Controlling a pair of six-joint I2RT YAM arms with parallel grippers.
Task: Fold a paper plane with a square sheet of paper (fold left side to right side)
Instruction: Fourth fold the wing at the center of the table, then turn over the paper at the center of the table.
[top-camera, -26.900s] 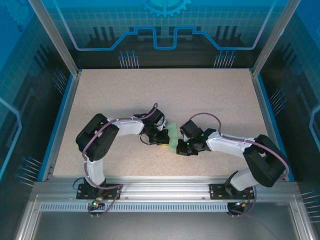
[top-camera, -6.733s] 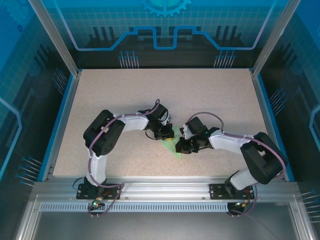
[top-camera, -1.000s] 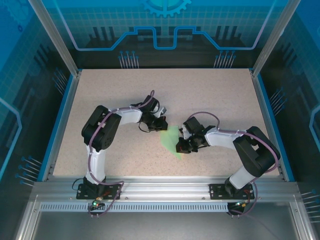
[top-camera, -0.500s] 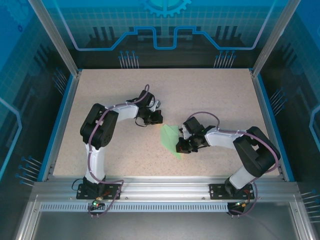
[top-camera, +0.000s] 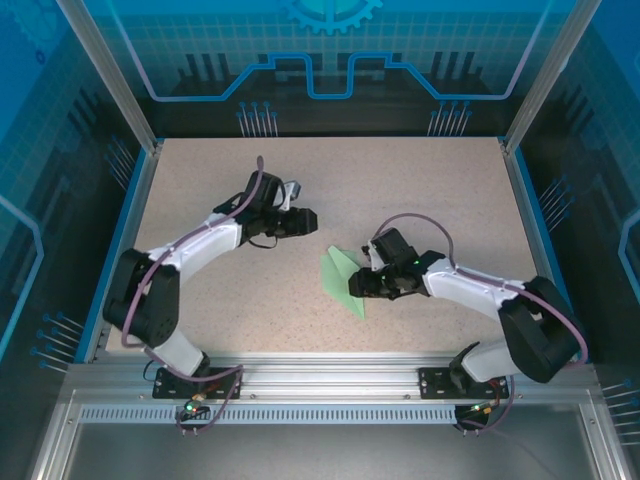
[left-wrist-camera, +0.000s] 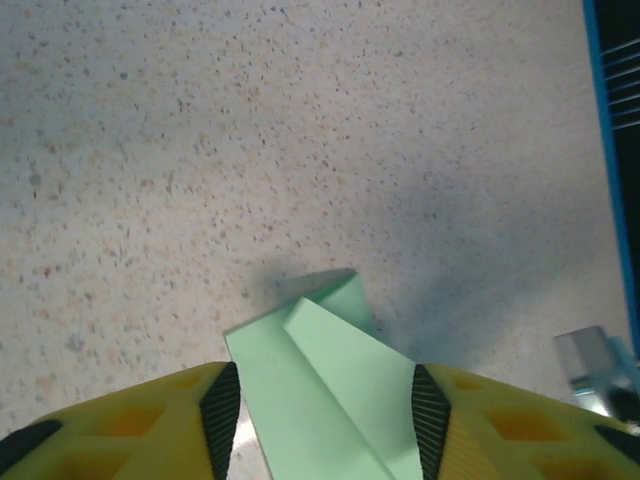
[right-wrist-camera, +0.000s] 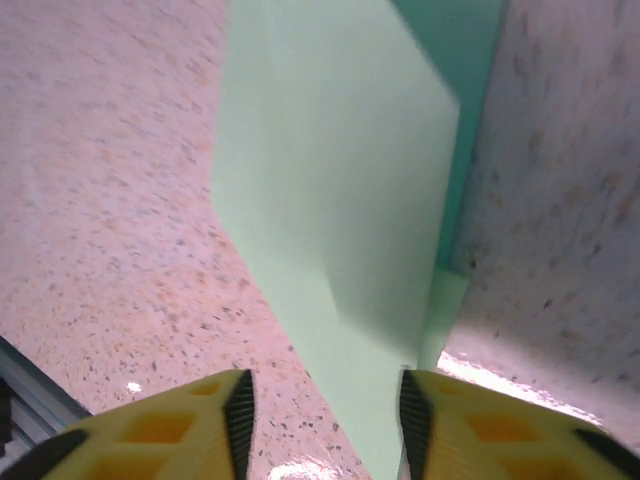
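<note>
- Paper plane: near end cut off at bottom edge, left wrist view; blurred, far end cropped, right wrist view.
- Right gripper: fingertips too small to tell, top view.

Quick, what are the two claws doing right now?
Left claw: open, holding nothing.
Right claw: open at the folded green paper, not gripping it.

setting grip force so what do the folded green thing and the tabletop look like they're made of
The paper plane looks like thin matte paper: pale mint, crisp creases, flat overlapping flaps. The table looks like speckled beige laminate or stone-look composite, faintly glossy; I cannot tell which.
</note>
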